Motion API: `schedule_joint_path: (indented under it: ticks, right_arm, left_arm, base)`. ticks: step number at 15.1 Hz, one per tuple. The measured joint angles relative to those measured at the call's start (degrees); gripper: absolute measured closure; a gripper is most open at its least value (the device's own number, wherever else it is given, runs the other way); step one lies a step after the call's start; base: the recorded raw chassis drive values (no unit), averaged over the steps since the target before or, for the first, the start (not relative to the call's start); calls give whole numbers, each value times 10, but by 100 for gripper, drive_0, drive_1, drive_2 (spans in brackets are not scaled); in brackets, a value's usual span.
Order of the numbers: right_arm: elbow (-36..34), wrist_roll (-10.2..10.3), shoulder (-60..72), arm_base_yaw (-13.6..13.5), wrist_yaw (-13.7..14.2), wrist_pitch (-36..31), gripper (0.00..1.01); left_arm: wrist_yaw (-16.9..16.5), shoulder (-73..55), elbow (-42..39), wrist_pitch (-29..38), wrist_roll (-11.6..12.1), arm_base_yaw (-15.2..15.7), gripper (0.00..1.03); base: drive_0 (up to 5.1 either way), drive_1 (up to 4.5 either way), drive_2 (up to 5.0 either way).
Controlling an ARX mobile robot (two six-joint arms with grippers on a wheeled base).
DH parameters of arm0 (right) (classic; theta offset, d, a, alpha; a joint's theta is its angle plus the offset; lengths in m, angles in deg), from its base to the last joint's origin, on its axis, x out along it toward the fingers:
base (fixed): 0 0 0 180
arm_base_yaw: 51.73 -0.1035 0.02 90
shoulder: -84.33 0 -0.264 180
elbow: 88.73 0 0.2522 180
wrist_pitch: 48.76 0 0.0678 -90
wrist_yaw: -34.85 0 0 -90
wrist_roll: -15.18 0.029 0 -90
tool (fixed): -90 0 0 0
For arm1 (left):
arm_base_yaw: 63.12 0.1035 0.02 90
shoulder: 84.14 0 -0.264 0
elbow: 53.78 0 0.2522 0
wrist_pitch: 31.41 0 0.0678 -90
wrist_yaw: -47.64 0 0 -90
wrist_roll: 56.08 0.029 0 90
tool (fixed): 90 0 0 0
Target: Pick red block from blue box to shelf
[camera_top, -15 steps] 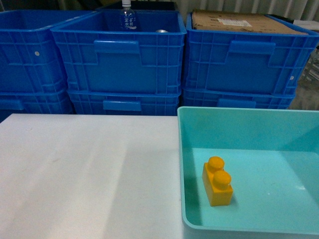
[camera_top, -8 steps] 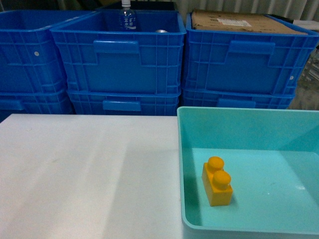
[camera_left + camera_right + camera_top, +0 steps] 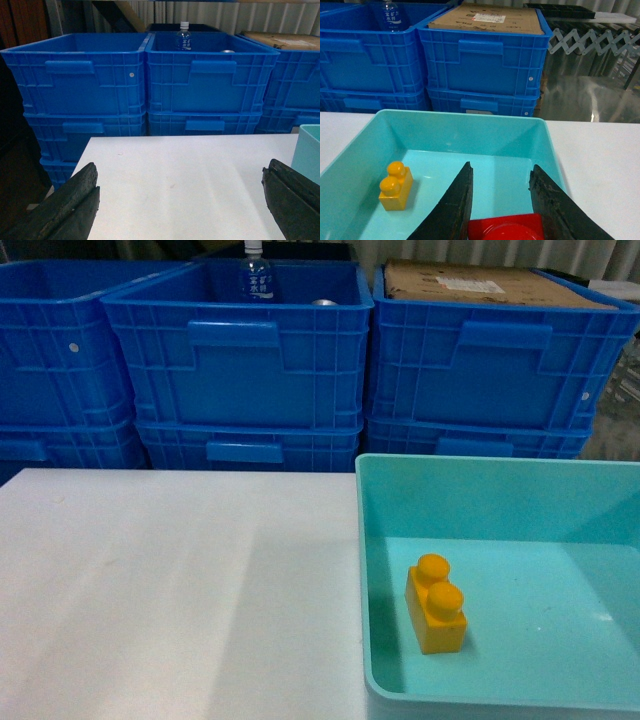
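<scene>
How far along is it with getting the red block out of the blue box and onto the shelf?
Partway. The right gripper holds the red block, which is lifted above the blue box. The yellow brick stays inside. The left gripper waits open over the white table. Carrying to the shelf remains; none is in view.

White surface [image 3: 170, 590] in the foreground. Behind it, stacked dark blue ribbed crates [image 3: 235, 360] with handles, in a row. A clear bottle [image 3: 257, 272] with a white label stands upright in the middle top crate. A cardboard box [image 3: 480, 285] lies flat in the right top crate. A yellow two-stud brick [image 3: 436, 605] stands studs up. A grey folding lattice [image 3: 590, 40] is at far right.
</scene>
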Motion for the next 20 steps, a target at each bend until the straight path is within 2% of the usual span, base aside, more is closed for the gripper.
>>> schedule_joint_path:
  ticks: [2,8,11,15,20]
  right_arm:
    - [-1,0,14,-12,17,-12,73]
    - [-3,0,31,-10,15,-38,73]
    - [0,-5,111,-20,17,-108,73]
    - [26,-9,201,-49,48,-188,73]
    - [30,-12,224,-52,53,-196,74]
  left_arm:
    - [0,0,0,0,0,0,5]
    - [0,0,0,0,0,0,5]
    - [0,0,0,0,0,0,5]
    - [0,0,0,0,0,0,5]
    - [0,0,0,0,0,0,5]
  base:
    - [0,0,0]
    - [0,0,0]
    - [0,0,0]
    - [0,0,0]
    - [0,0,0]
